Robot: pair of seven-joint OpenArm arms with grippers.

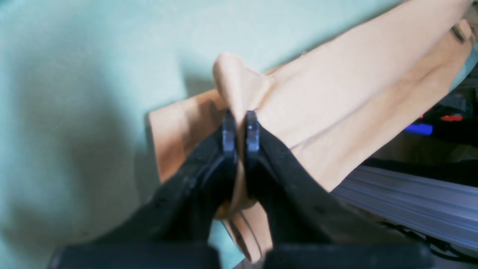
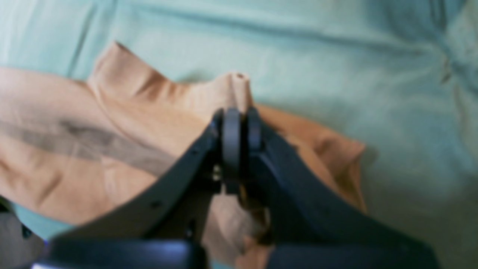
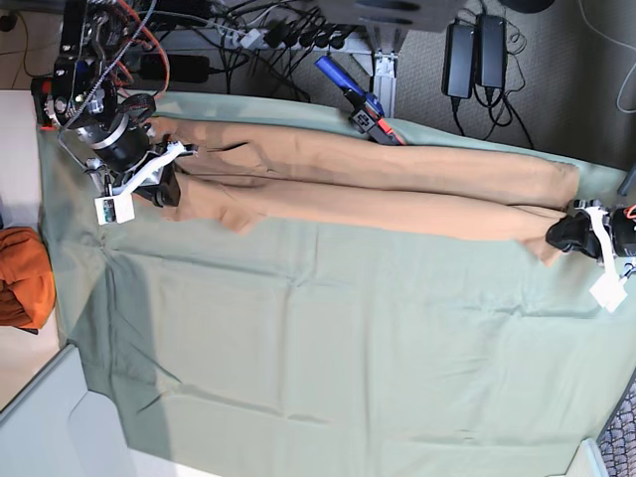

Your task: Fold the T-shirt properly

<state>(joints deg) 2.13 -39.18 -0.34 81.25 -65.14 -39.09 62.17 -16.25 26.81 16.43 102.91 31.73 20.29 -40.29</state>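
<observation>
Green cloth (image 3: pixel 328 368) below stretched T-shirt (image 3: pixel 397 189)

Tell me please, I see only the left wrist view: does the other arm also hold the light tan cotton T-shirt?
Observer: Yes. The right gripper is shut on a pinched fold of the light tan cotton T-shirt, as the left gripper is.
Operator: How does the shirt lie between them?
Observer: In the base view it is drawn into a long narrow band across the far part of the pale green table cloth.
Operator: Is anything else near the cloth?
Observer: A darker orange bundled cloth lies off the cloth's edge, on the right arm's side.
</observation>
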